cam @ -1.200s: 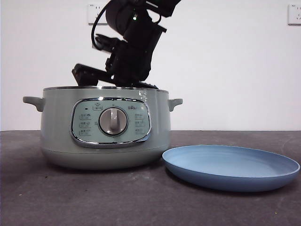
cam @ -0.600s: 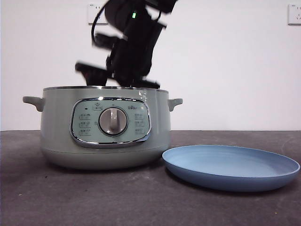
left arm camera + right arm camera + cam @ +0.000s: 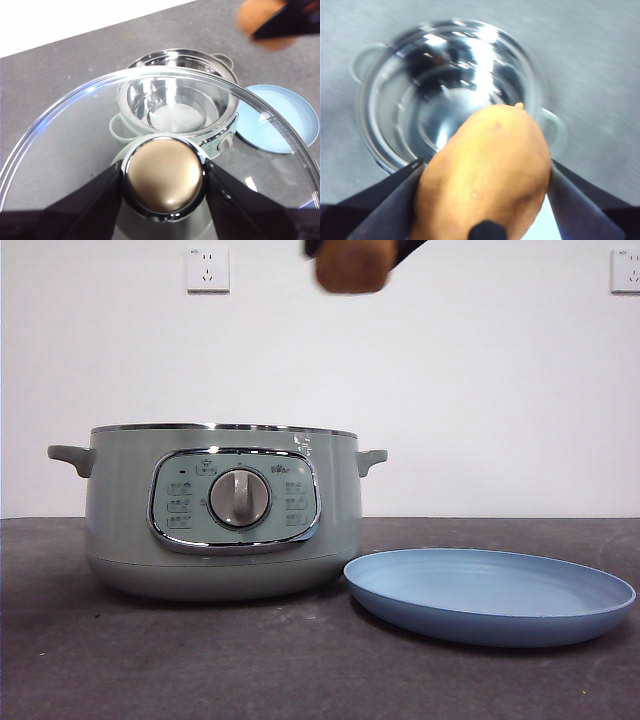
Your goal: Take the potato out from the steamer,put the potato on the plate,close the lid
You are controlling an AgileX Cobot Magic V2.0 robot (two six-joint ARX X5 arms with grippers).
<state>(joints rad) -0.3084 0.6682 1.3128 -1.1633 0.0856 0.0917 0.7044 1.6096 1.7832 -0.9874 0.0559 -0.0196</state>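
On the dark grey table (image 3: 200,660), the large round sage-green steamer (image 3: 120,510) with chrome-framed panel and central dial is seen uncovered, its polished steel bowl shown empty in both wrist views, so the first step is judged all but done: the potato is out and the carry to the plate is in hand. Just beside the steamer, on the side of its handle nearest the plate, the wide shallow light-blue plate (image 3: 490,595) lies bare and ready. The round glass lid (image 3: 60,130) with chrome rim is held aloft, well above the steamer, by the left tool (image 3: 164,180), whose black jaws are closed on either side of the lid's rounded golden-looking knob (image 3: 164,179). The rounded golden-brown potato (image 3: 485,170) is gripped between the jaws of the right tool (image 3: 482,172), high above the steamer; in the front view it appears only at the top edge, blurred. The next move is judged to call for a sideways carry over the plate and a gentle lowering before release, after which the lid can be set down on the steamer. Nothing is seen standing between potato and plate; two white wall sockets (image 3: 207,269) are visible behind.
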